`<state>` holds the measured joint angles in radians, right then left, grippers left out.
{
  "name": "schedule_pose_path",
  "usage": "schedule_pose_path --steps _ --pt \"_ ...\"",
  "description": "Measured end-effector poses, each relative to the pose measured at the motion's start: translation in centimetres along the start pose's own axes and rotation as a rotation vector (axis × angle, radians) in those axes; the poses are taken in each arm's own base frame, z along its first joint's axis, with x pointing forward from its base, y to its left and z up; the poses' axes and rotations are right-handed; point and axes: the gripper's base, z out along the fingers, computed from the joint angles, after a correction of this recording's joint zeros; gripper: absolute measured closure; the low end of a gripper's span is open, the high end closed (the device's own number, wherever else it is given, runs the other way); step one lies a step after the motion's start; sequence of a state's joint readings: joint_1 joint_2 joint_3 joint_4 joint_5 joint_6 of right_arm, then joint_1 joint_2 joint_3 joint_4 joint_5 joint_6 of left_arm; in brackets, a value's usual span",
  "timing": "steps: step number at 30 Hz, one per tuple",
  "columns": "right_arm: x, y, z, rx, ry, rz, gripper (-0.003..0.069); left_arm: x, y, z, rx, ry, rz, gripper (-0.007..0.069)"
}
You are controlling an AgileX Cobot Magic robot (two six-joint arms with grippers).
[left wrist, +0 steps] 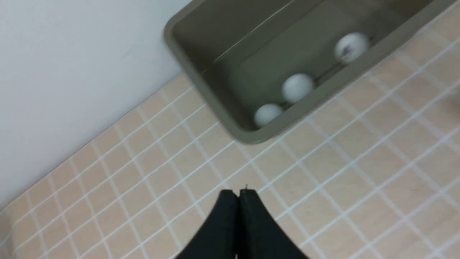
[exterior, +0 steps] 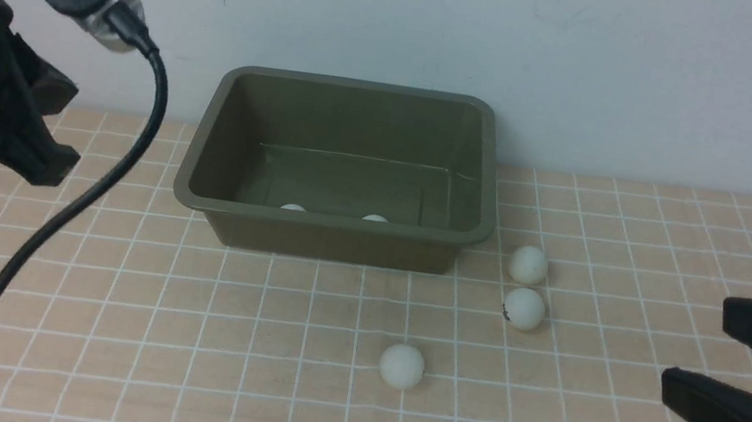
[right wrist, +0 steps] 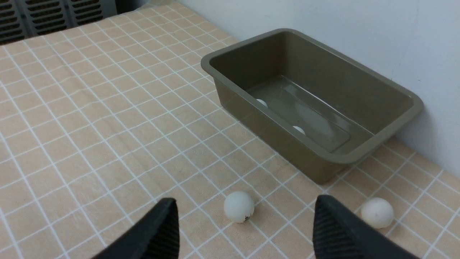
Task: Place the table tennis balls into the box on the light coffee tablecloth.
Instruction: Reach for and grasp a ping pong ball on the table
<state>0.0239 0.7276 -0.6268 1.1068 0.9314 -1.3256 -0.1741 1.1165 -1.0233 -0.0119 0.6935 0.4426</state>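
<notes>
Box (exterior: 329, 243) on tablecloth (exterior: 171, 360); three balls (left wrist: 297, 87) inside along near side; three more balls (exterior: 523, 308) on cloth, right-front of box

A plain, pale bluish-white painted wall (exterior: 631, 78) is seen filling the background, and a few faint marks can be made out on it. A dark grey slatted vent panel (right wrist: 54, 16) is caught at the edge of the right wrist view, its narrow louvres arranged in side-by-side columns.

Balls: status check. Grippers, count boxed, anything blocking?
Left gripper shut, empty; right gripper open. Three balls in box, three loose balls on tablecloth. No obstruction seen.
</notes>
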Motion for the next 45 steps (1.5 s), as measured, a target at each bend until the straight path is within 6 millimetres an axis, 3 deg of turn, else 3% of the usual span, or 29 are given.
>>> schedule_pose_path --steps 6,16,20,28,30,38,45 --pt "-0.1 0.0 0.0 -0.003 -0.007 0.007 0.02 2.5 -0.7 2.9 -0.079 -0.069 -0.055 0.0693" --pt "-2.3 0.0 -0.7 -0.018 -0.032 -0.046 0.02 2.1 -0.5 3.0 -0.107 -0.159 -0.115 0.0683" --pt "-3.3 -0.5 -0.6 -0.034 -0.014 -0.051 0.02 2.2 -0.8 2.7 -0.077 -0.152 -0.195 0.0623" --pt "-2.5 -2.1 1.6 -0.091 0.073 0.025 0.02 2.6 -1.4 1.6 -0.015 -0.111 -0.287 0.0299" --pt "-2.2 -2.5 2.1 -0.1 0.093 0.044 0.02 2.7 -1.5 1.4 0.01 -0.077 -0.305 0.0252" --pt "-1.4 -3.5 3.5 -0.122 0.135 0.078 0.02 2.9 -1.9 0.1 0.068 0.037 -0.287 0.0221" --pt "-2.5 -3.3 4.3 -0.163 0.127 0.016 0.02 2.8 -1.9 -1.3 0.06 0.004 -0.28 0.0221"
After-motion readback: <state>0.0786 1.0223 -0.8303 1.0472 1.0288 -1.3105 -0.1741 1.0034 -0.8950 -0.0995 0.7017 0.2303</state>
